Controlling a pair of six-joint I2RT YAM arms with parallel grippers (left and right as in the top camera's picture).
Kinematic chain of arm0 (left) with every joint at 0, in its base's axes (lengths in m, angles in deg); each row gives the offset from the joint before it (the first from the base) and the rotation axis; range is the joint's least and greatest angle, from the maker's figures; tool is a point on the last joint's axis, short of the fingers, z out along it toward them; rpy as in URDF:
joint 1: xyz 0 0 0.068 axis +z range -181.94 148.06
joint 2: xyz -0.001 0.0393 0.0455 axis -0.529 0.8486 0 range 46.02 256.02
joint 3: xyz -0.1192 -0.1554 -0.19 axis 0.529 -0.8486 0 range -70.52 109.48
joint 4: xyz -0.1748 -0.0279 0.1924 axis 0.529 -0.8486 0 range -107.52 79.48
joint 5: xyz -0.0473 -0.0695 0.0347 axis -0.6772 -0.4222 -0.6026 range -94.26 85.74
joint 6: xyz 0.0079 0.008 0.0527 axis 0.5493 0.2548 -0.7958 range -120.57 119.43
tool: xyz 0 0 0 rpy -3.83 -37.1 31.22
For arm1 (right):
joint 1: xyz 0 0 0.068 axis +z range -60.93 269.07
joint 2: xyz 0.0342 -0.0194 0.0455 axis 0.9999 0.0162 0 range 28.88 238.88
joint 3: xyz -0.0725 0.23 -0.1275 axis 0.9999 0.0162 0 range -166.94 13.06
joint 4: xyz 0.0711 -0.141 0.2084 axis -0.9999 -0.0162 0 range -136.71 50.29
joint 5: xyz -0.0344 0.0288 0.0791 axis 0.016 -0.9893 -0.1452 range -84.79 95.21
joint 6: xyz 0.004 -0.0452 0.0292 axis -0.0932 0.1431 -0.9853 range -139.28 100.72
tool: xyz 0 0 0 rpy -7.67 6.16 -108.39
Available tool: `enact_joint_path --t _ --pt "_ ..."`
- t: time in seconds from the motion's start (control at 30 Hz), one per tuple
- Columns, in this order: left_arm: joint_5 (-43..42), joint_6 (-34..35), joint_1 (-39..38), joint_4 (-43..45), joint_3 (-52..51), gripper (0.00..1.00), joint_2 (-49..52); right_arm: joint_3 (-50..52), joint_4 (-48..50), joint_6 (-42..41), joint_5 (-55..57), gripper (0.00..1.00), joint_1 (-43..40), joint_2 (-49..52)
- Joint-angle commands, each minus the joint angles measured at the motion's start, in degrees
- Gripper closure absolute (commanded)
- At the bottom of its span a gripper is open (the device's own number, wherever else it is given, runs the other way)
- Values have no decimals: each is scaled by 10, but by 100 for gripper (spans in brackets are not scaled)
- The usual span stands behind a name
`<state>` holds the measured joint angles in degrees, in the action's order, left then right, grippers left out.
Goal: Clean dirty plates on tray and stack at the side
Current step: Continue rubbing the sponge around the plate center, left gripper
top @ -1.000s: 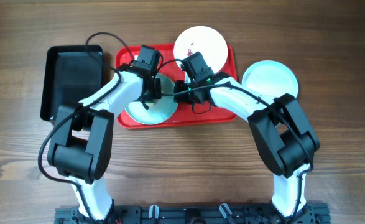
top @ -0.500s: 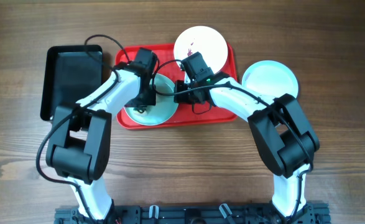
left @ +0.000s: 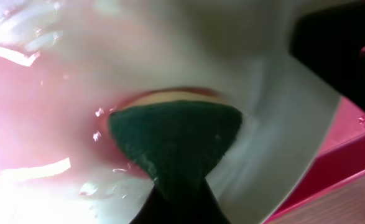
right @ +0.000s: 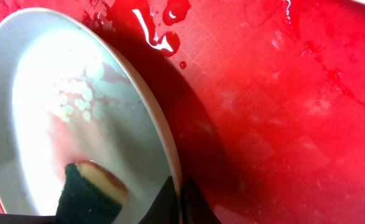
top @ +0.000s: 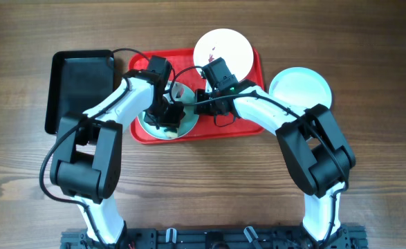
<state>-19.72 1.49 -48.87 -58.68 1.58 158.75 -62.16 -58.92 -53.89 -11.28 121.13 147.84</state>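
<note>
I work at a bench (top: 17,181) of warm brown wood, its grain running sideways, evenly lit with only soft shadows.

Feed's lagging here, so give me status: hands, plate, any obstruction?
Left hand shut on sponge, pressed to plate on red tray. Right hand shut on that plate's rim. Smeared plate at far end, blue plate off tray. Nothing blocking.

Red tray (top: 206,131) holds a pale plate (top: 151,128) and a smeared white plate (top: 223,48) overhanging its far rim; third plate (top: 301,86) lies beside.
</note>
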Motion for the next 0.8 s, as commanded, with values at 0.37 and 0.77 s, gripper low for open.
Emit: enact_joint_path --t 0.37,0.77 --pt "196 147 28 169 -25 96 33 -9 3 1 -5 96 1 12" --pt "178 147 34 164 35 96 -33 -9 4 3 -5 96 1 12"
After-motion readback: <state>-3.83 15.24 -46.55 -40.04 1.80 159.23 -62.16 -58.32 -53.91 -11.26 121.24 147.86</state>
